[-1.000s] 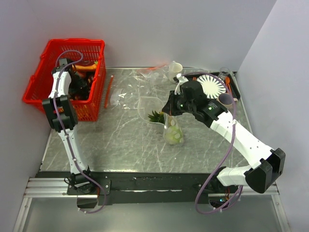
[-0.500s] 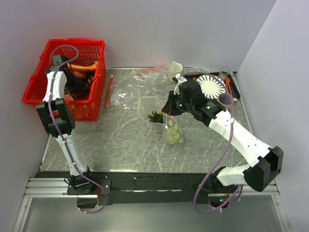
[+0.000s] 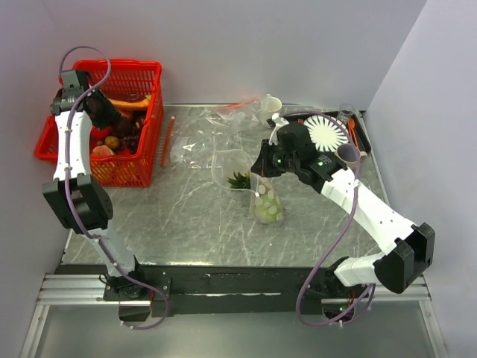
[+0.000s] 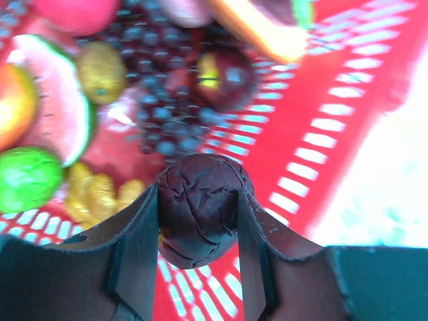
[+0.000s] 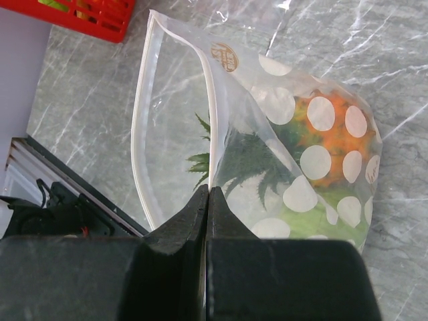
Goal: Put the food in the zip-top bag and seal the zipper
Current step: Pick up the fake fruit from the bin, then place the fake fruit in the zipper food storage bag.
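My left gripper (image 4: 198, 194) is shut on a dark purple, wrinkled round piece of food (image 4: 199, 217) and hangs over the red basket (image 3: 146, 161); in the top view that gripper (image 3: 109, 116) is above the basket's middle. My right gripper (image 5: 207, 190) is shut on the mouth edge of the zip-top bag (image 5: 294, 154), a clear pouch with white dots that is held up off the table (image 3: 264, 200). Its white zipper (image 5: 140, 114) curves open. Inside lie a green leafy tuft (image 5: 251, 157), an orange piece (image 5: 334, 144) and a light-green fruit (image 5: 314, 224).
The basket holds a dark grape bunch (image 4: 154, 100), a watermelon slice (image 4: 57, 93), a long orange piece (image 4: 257, 27) and other toy foods. A second clear bag with an orange-red strip (image 3: 168, 140) lies beside it. A white ribbed disc (image 3: 328, 133) and a cup (image 3: 272, 104) stand at the back right.
My left gripper closed on the purple piece and rose out of the basket, the arm swinging back and left. The right arm and bag stayed put.
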Motion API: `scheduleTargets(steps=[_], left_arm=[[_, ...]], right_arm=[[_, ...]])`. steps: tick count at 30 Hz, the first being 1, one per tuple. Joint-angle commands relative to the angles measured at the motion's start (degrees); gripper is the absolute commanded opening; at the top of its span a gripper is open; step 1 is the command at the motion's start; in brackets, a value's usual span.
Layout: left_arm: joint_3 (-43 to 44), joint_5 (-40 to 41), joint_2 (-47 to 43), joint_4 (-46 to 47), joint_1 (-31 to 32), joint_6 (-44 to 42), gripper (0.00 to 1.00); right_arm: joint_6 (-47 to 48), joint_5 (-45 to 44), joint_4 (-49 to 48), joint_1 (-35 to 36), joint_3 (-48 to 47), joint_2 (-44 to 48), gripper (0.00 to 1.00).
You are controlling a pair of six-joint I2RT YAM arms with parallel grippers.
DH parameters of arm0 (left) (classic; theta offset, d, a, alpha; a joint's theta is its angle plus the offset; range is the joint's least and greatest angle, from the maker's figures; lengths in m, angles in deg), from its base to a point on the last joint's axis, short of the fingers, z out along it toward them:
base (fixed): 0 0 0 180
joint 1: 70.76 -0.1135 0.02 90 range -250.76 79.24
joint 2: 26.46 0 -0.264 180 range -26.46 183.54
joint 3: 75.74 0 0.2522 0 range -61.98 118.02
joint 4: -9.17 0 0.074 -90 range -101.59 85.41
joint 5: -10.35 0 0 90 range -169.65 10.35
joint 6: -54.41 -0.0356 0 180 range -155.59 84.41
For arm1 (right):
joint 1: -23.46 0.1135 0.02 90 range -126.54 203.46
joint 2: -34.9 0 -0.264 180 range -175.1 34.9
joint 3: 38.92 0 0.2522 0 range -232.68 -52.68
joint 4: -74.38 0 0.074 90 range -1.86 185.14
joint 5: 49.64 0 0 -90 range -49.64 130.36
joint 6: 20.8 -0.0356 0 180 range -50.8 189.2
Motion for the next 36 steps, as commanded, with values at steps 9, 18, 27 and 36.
scheduleTargets(steps=[9, 18, 27, 36], left_arm=[[-3.5, -19.1, -15.0, 9.7, 7.6, 4.0, 0.25], [-16.7, -28.9, -21.6, 25.7, 24.8, 11.3, 0.25], [-27.8, -26.5, -22.0, 38.5, 40.4, 13.5, 0.23], [-26.4, -25.8, -16.5, 35.6, 45.9, 10.5, 0.23]], right_arm=[[-4.5, 8.3, -5.0, -2.4, -2.2, -2.7, 0.0], [-4.7, 10.7, -4.0, -3.8, -4.5, -4.1, 0.0], [-2.6, 4.9, 2.1, -4.2, -8.7, -3.5, 0.0], [-2.0, -0.1, 3.8, -5.1, -6.8, -0.2, 0.0]])
